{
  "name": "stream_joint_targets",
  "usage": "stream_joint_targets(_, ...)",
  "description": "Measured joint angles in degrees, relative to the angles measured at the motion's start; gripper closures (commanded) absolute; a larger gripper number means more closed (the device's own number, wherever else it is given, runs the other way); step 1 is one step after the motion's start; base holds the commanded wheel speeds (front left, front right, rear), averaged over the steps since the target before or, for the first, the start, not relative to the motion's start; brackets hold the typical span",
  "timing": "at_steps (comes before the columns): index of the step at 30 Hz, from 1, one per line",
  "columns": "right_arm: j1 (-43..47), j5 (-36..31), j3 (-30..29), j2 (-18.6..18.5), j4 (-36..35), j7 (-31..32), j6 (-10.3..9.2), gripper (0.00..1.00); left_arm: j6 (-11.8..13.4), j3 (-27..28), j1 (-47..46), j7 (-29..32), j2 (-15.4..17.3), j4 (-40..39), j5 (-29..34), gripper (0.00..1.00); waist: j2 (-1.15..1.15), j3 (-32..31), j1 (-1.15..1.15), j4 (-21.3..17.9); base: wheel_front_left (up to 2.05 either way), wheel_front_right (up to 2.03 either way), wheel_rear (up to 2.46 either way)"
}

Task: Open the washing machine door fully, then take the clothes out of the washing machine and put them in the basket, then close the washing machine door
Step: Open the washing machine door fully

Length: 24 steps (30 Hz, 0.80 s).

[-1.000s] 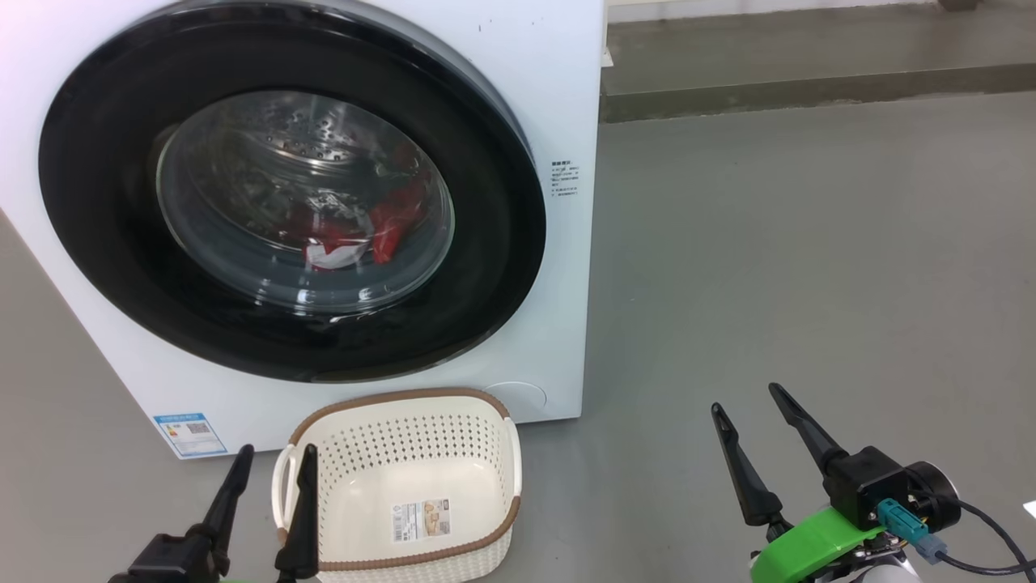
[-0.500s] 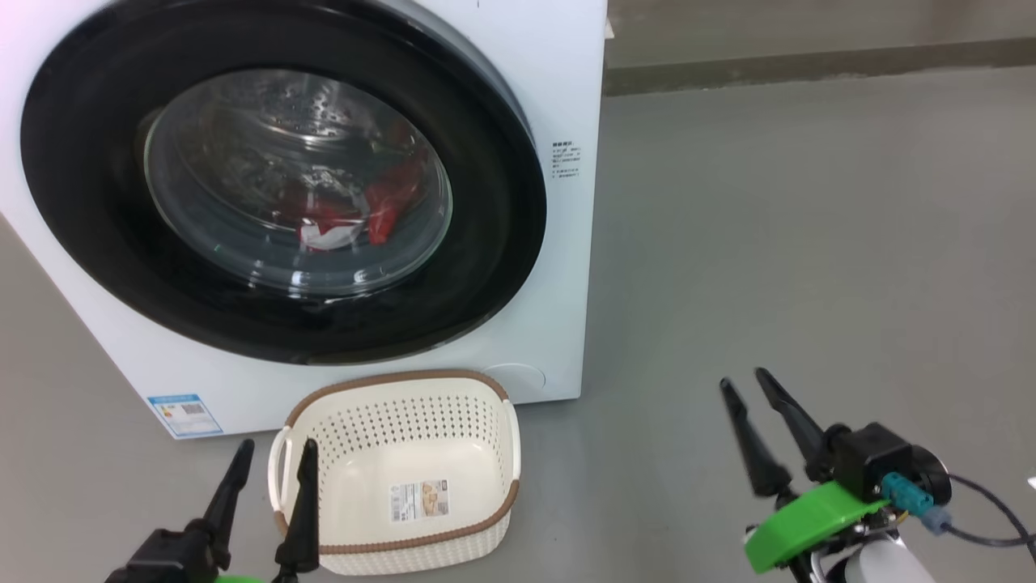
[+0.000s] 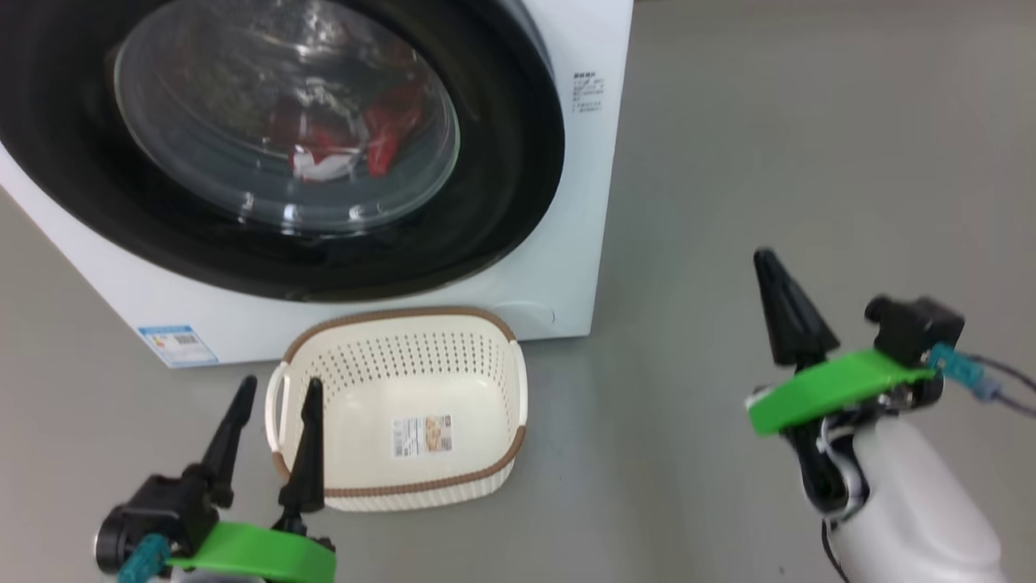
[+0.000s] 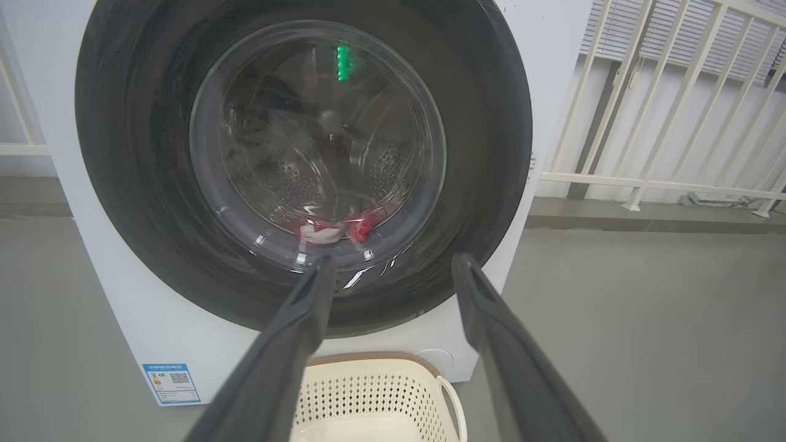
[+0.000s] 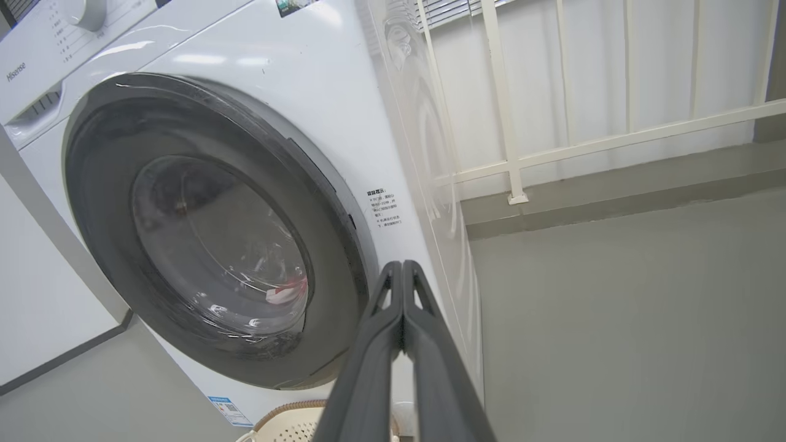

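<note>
Showing washing machine door [image 3: 518, 162], black rim, closed over red-white clothes [image 3: 388, 129]; left gripper [image 3: 280, 385], 7 o'clock, spread wide; right gripper [image 3: 769, 263], 4 o'clock, pinched empty.

On my head camera the glossy black-rimmed round washing machine door [image 3: 502, 170] runs off the top and left edges. Reflections blur the bright red-and-white clothes [image 3: 387, 134] behind its glass. I can't read the print on the small blue label [image 3: 176, 344].

The floor [image 3: 777, 146] is smooth, matte grey. The washing machine [image 3: 566, 275] stands upright on it, a blue label [image 3: 176, 343] low on its white front. The basket [image 3: 396, 312] sits on the floor just before the machine's lower front, upright; whether they touch cannot be told.
</note>
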Motion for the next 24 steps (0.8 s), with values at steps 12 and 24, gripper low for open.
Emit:
stream_joint_targets(12, -20.0, 21.1, 3.2, -3.1, 8.7, 1.3, 0.00, 1.00, 0.0, -1.0, -6.0, 0.0, 0.0, -1.9, -0.4, 0.00, 0.00, 9.0, 0.00, 1.9, 0.00, 0.00, 0.00)
stream_joint_targets(24, -32.6, 44.9, 4.3, -5.1, 10.2, 15.8, 0.00, 1.00, 0.0, -2.3, -9.4, 0.0, -0.1, -2.7, -0.3, 0.00, 0.00, 15.7, 0.00, 4.8, 0.00, 0.00, 0.00)
